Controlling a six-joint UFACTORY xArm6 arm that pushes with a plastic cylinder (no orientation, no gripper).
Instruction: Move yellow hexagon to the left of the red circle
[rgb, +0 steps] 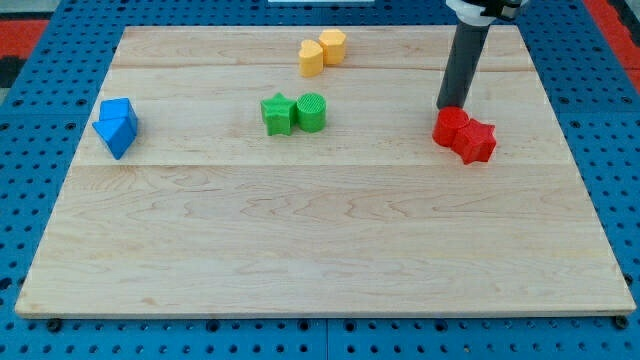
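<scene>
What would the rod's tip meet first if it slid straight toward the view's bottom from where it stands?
My tip sits just above the red blocks, so it would likely meet them first; whether it already touches them is unclear.

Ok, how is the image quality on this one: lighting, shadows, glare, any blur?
Camera view: lighting is even and diffuse, with only faint, short shadows beside the blocks, such as the green pair and the blue blocks. No glare on the wooden board. Focus is sharp across the board; the rod's top is cropped by the view's top, and my tip shows no motion blur beside the red blocks.
</scene>
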